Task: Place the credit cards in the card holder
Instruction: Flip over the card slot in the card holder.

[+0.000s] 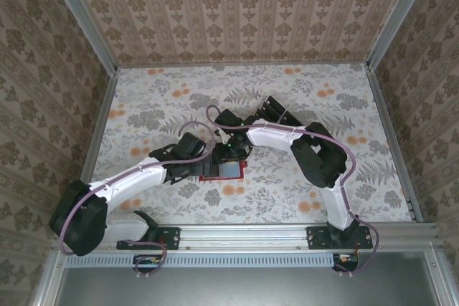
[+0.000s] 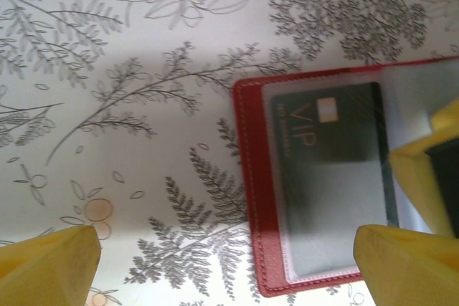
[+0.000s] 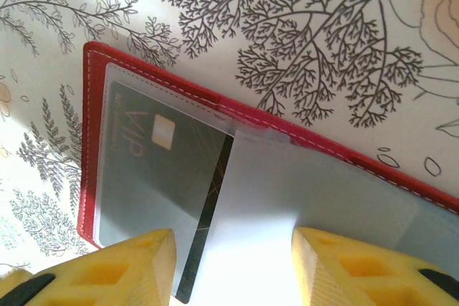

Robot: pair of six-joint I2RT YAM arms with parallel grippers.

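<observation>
The red card holder [image 1: 224,171] lies open on the flowered table, between both arms. A black card [image 3: 165,170] marked VIP sits under its clear sleeve, with one long edge showing past the sleeve's opening. My right gripper [image 3: 233,249] hovers open just over the holder [image 3: 90,141], one yellow finger on each side of the glossy inner flap. Nothing is held between those fingers. My left gripper [image 2: 226,249] stands open at the holder's corner [image 2: 251,198], with the card [image 2: 337,134] showing beyond it. A black divided box stands behind the right arm.
The black box at the back has open compartments. Patterned walls close in the table on three sides. A metal rail [image 1: 244,234] runs along the near edge by the arm bases. Bare table lies to the left and right of the arms.
</observation>
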